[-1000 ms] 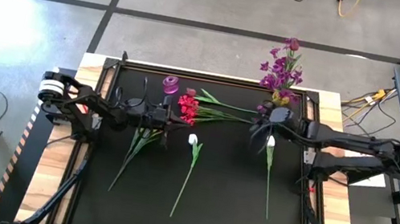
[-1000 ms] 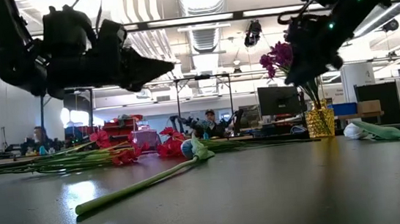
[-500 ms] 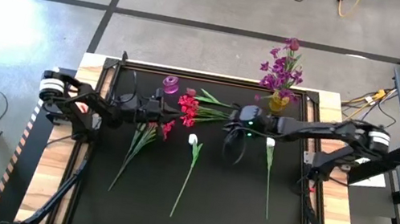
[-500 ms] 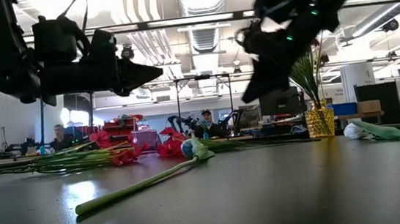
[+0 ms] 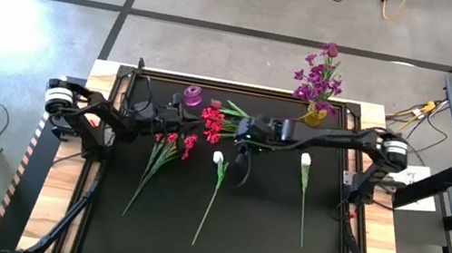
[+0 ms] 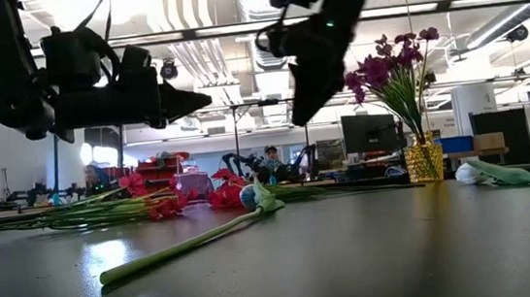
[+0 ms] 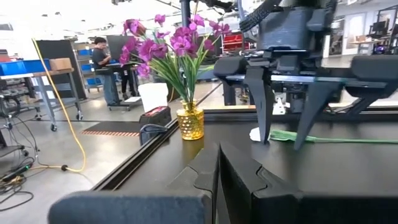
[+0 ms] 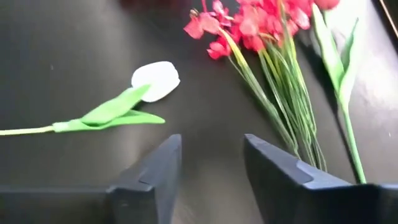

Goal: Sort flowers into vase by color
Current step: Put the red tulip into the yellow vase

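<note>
The desk has a black top set in a light wooden border. Lying flat on it are a red-bloomed spray with green stems toward the far edge, a second red-bloomed bunch left of centre, a white-budded stem near the middle and another white-budded stem to its right. A gold vase holding purple flowers stands at the far right edge, and a purple vase stands at the far edge left of centre
</note>
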